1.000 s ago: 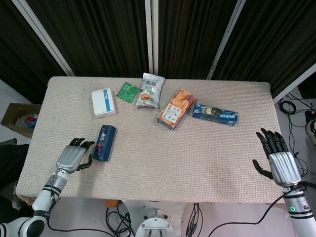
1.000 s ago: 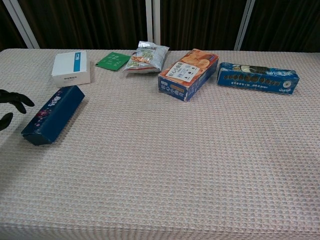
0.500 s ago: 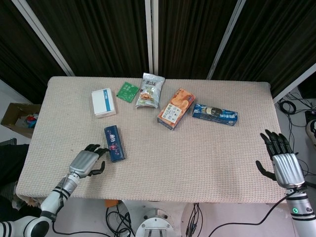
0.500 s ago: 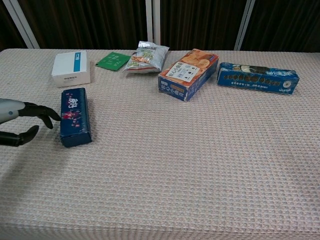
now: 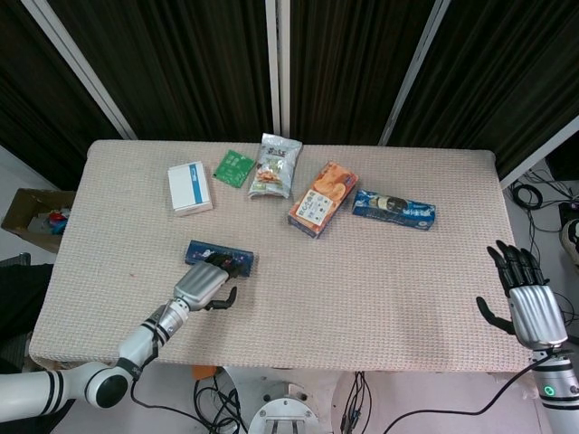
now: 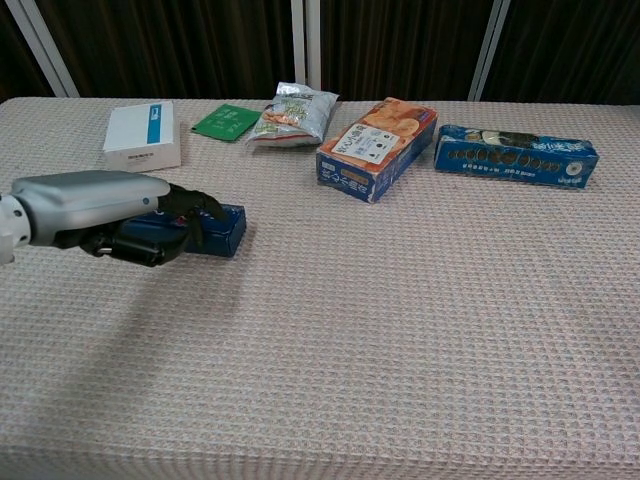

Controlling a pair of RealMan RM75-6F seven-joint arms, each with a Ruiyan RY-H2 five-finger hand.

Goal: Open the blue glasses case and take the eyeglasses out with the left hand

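The blue glasses case (image 5: 223, 255) (image 6: 218, 230) lies shut and crosswise on the table, left of the middle. My left hand (image 5: 203, 285) (image 6: 95, 205) reaches over it from the near side. Its dark fingers (image 5: 220, 265) curl over the top of the case and the thumb stands clear of the case's near side, so the hand does not grip it. The hand hides the case's left end in the chest view. My right hand (image 5: 532, 306) hovers open past the table's right front corner, fingers spread, holding nothing; only the head view shows it.
Along the far side lie a white box (image 5: 190, 187), a green packet (image 5: 233, 167), a snack bag (image 5: 274, 165), an orange-and-blue cracker box (image 5: 322, 198) and a long blue cookie box (image 5: 393, 209). A cardboard box (image 5: 32, 220) stands on the floor to the left.
The case has turned from lengthwise to crosswise and shifted right. My left hand has moved right and forward from beside the case onto it. The right hand has drifted slightly nearer and to the right.
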